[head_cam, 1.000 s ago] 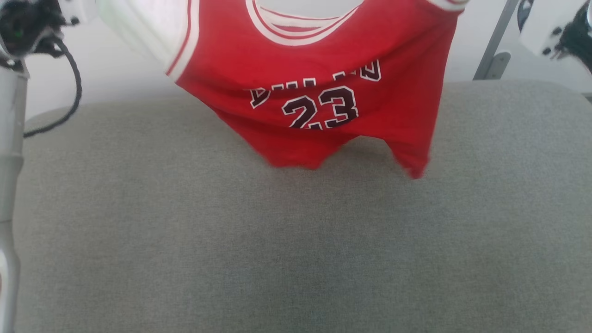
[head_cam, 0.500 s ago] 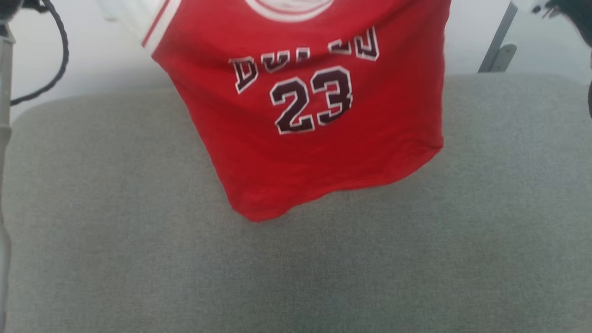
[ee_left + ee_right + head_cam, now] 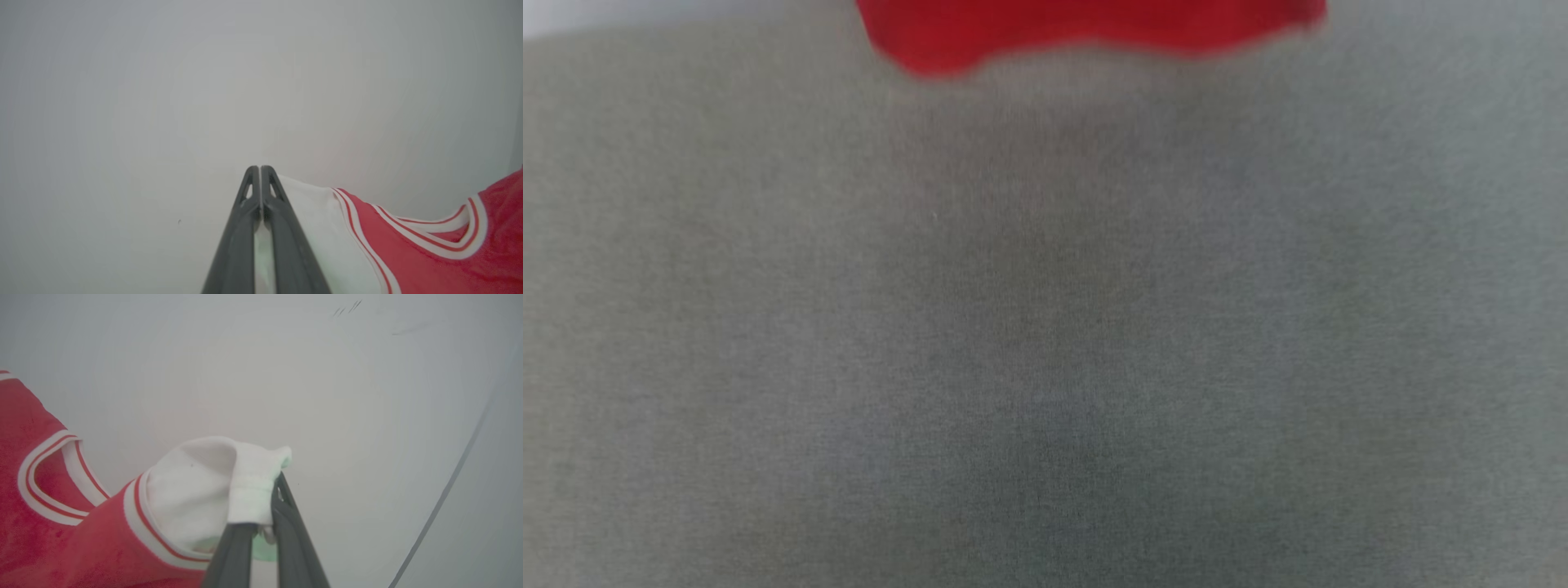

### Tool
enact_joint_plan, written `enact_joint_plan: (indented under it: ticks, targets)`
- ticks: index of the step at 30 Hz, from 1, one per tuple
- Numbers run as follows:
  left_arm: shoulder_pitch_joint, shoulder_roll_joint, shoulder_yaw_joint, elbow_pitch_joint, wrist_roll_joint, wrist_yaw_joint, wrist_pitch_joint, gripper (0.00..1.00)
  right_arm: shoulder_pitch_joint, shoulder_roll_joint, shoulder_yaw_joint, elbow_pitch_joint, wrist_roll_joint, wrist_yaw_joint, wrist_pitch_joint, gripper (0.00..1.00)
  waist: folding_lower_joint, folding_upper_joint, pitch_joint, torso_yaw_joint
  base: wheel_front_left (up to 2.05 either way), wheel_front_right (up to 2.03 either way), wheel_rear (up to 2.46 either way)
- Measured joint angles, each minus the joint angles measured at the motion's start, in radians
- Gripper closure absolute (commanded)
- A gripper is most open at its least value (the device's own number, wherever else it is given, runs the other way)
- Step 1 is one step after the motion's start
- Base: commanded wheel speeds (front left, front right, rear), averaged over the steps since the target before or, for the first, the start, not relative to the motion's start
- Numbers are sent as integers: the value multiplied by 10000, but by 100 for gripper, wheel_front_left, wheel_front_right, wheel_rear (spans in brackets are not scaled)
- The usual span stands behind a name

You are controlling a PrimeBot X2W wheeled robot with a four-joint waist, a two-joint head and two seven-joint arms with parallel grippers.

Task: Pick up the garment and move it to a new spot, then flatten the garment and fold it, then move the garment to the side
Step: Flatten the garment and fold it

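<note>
Garment (image 3: 408, 253): pinched at each white sleeve by tight-closed left gripper (image 3: 260, 169) and right gripper (image 3: 278, 486), stretched crosswise between them, hem dangling over far side of grey cushion (image 3: 1045, 327).

Broad grey fabric surface (image 3: 1045, 327) open for passage, garment (image 3: 1086, 24) hem hanging across its far side

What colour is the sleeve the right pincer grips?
White sleeve, with red-and-white striped trim; right wrist view shows it best.

garment (image 3: 408, 253) soft cloth, fingers (image 3: 286, 245) matt plstc
</note>
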Motion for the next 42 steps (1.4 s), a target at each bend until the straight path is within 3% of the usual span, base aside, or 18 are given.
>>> enact_joint_plan:
  ticks: [4,8,13,17,22,27,32,37,42]
  targets:
    - [-841,-86,-27,527,259,-94,-1770,100,-789,221,-546,930,-1235,0,-1354,100,0,0,781,24,0,0,0]
    - [-941,-251,-217,1371,297,-249,-2882,100,-993,485,-849,1856,-2080,0,-1670,100,0,0,1392,108,0,0,0]
    - [-415,-272,-443,2497,393,-349,-3873,100,-449,903,-596,2949,-2307,2,-1649,100,0,0,1613,346,0,0,0]
    - [332,-376,-675,3269,290,-456,-4126,100,317,1175,-387,3521,-1682,0,-1304,100,0,1,1418,457,0,0,0]
    - [1486,-499,-1106,3722,-516,-514,-3214,100,1430,1409,468,3482,-690,0,-711,100,0,1,1025,516,0,0,0]
    - [3116,-278,-2234,2769,-1799,-525,-1484,100,2661,1129,1812,2293,819,0,221,100,0,1,551,552,0,0,0]
    - [4727,585,-2765,1331,-3237,-525,-31,100,3890,61,2986,401,2575,0,1279,100,0,1,93,565,0,0,0]
    - [6321,1371,-2913,-155,-3825,-476,1049,100,5141,-1227,3586,-1457,3983,0,2347,100,0,2,-229,606,0,0,0]
    - [8142,2255,-2847,-2362,-4286,320,1804,100,6530,-2382,3822,-3308,4899,0,3269,100,0,1,-419,569,0,0,0]
